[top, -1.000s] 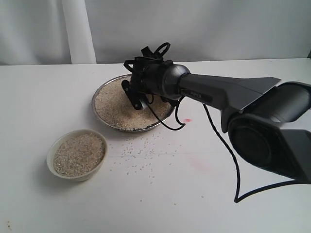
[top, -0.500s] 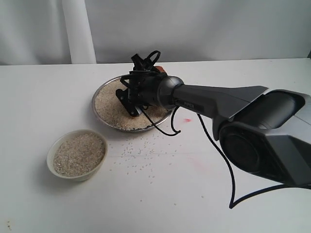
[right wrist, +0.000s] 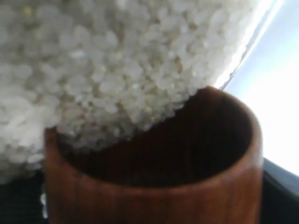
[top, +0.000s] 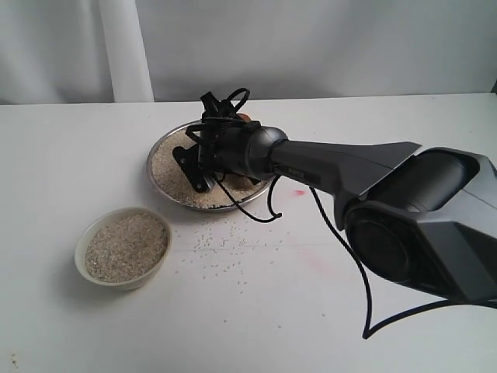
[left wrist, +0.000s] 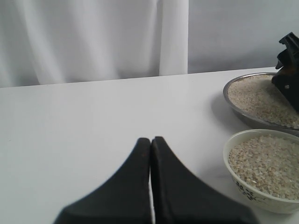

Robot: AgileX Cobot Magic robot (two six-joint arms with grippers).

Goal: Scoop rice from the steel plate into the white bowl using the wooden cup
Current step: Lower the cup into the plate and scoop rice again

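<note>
The steel plate (top: 153, 158) holds a bed of rice (top: 167, 167) at the back of the table. My right gripper (top: 196, 166) is down in the plate, shut on the wooden cup (right wrist: 154, 196). The cup lies tilted with its dark mouth pushed into the rice (right wrist: 117, 60), and grains spill over its rim. In the exterior view the wrist hides nearly all of the cup. The white bowl (top: 101, 277) sits in front and to the left, nearly full of rice (left wrist: 264, 163). My left gripper (left wrist: 151, 139) hovers shut and empty over bare table beside the bowl (left wrist: 247, 193).
Loose grains (top: 221, 249) are scattered on the table between plate and bowl. A black cable (top: 365, 256) loops from the right arm down onto the table. A small red mark (top: 300, 192) lies right of the plate. A white curtain hangs behind.
My right gripper has slid leftward across the plate with the cup, turning lower into the rice. The bowl and the left gripper have not moved.
</note>
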